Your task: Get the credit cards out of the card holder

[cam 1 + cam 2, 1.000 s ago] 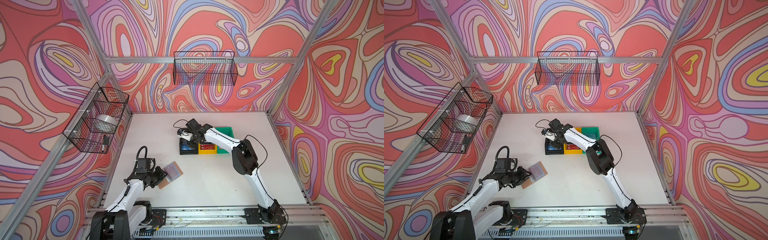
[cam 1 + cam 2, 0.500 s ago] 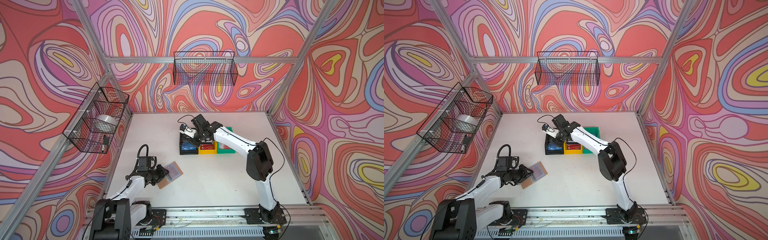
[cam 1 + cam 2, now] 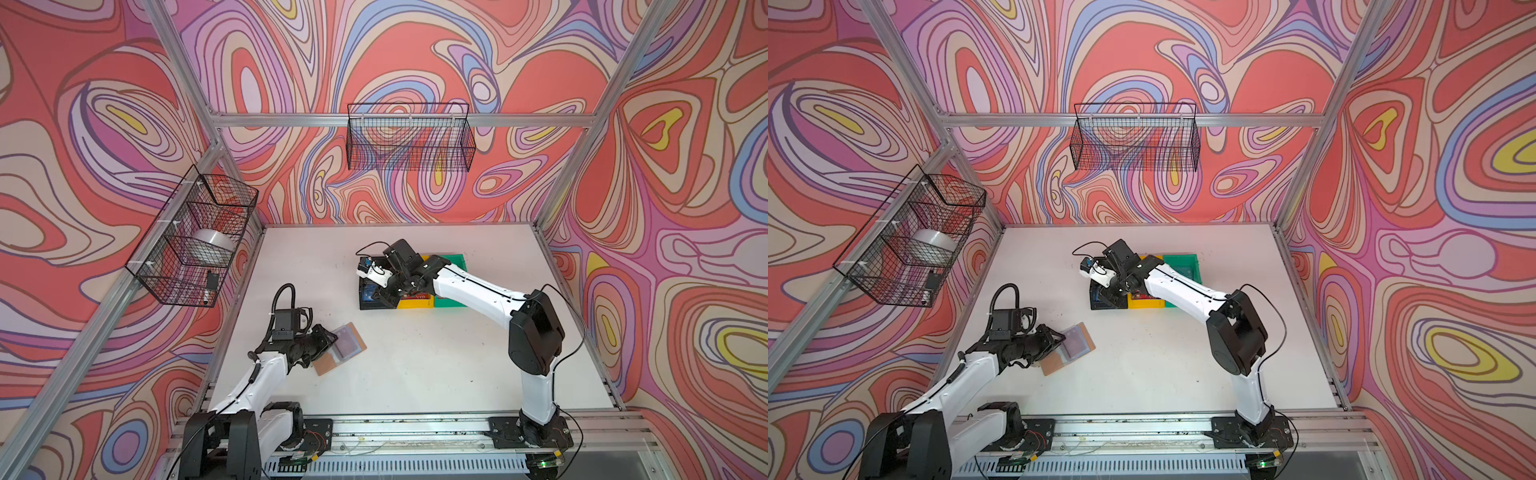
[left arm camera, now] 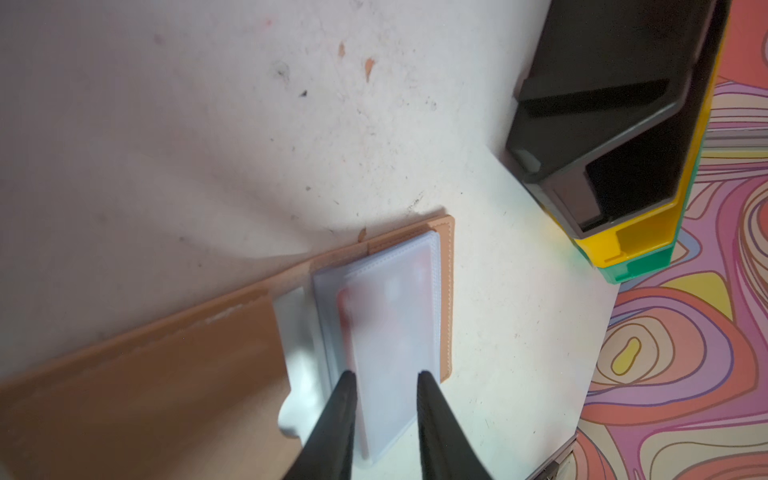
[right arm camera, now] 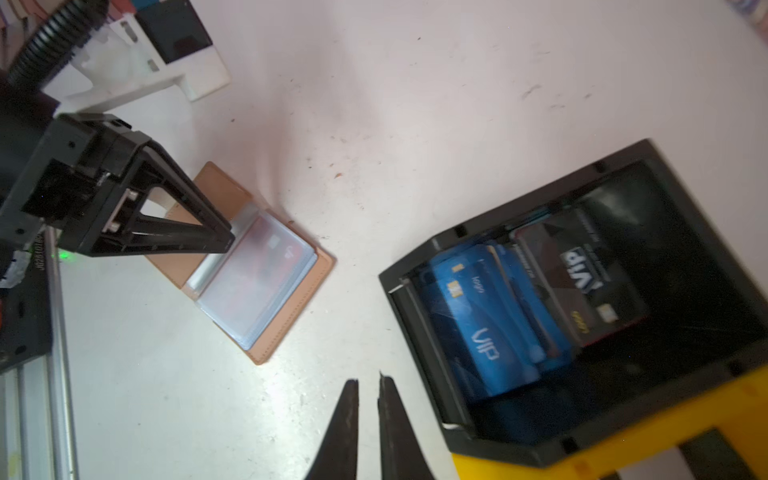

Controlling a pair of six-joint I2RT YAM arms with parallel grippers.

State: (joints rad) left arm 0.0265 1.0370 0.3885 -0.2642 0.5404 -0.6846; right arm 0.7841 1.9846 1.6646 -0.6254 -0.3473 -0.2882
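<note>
The tan card holder (image 3: 328,366) (image 3: 1050,365) lies open near the table's front left. Its clear sleeve pages (image 4: 395,299) (image 5: 253,299) lie in a stack, and a reddish credit card (image 5: 266,266) shows dimly through them. My left gripper (image 3: 332,338) (image 3: 1061,340) (image 4: 386,374) (image 5: 226,243) is part open just above the sleeve stack near the spine. My right gripper (image 5: 368,380) (image 3: 380,296) (image 3: 1106,297) hovers by the front left corner of the black bin (image 5: 432,374), jaws almost together and empty. A blue VIP card (image 5: 478,324) and a dark VIP card (image 5: 582,282) lie in that bin.
The black bin (image 3: 365,306), a yellow bin (image 3: 413,303) and a green bin (image 3: 455,266) stand in a row mid-table. Wire baskets hang on the left wall (image 3: 195,245) and back wall (image 3: 409,137). A metal rail (image 3: 415,428) runs along the front edge.
The right arm's elbow has swung right and toward the front while its gripper stays by the black bin. The left gripper has risen a little and the card holder has hardly moved.
</note>
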